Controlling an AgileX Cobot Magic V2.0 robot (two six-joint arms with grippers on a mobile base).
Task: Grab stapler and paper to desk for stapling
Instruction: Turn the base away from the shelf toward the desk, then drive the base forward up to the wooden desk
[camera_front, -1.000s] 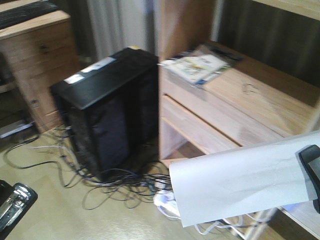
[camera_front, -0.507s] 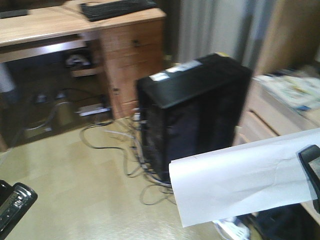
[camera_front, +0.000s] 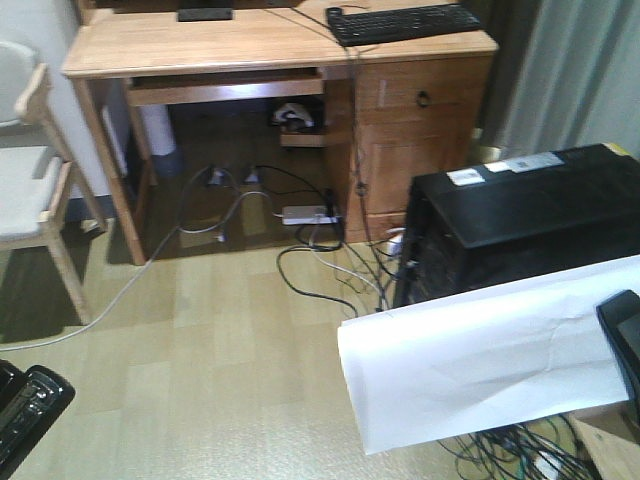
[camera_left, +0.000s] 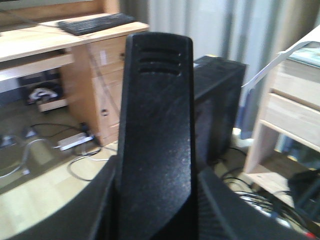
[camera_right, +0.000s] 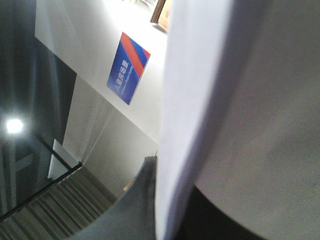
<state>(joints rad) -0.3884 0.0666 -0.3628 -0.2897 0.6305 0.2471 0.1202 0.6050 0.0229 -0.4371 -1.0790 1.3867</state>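
The black stapler (camera_left: 157, 130) stands upright between the fingers of my left gripper (camera_left: 159, 202), which is shut on it. Its black and silver end shows at the bottom left of the front view (camera_front: 28, 405). The white creased paper (camera_front: 470, 360) hangs out to the left from my right gripper (camera_front: 622, 340), which is shut on its right edge. In the right wrist view the paper (camera_right: 250, 100) runs edge-on between the fingers. The light-wood desk (camera_front: 200, 45) stands ahead at the top of the front view, across open floor.
A black keyboard (camera_front: 400, 20) lies on the desk's right end. A black computer tower (camera_front: 520, 210) stands on the floor at the right, just behind the paper. Loose cables (camera_front: 320, 265) and a power strip (camera_front: 308, 213) lie under the desk. A wooden chair (camera_front: 30, 170) stands at the left.
The front view has swung left: the shelf unit has gone out of view, the tower has slid right, and the desk and chair have come in. Both grippers keep their hold.
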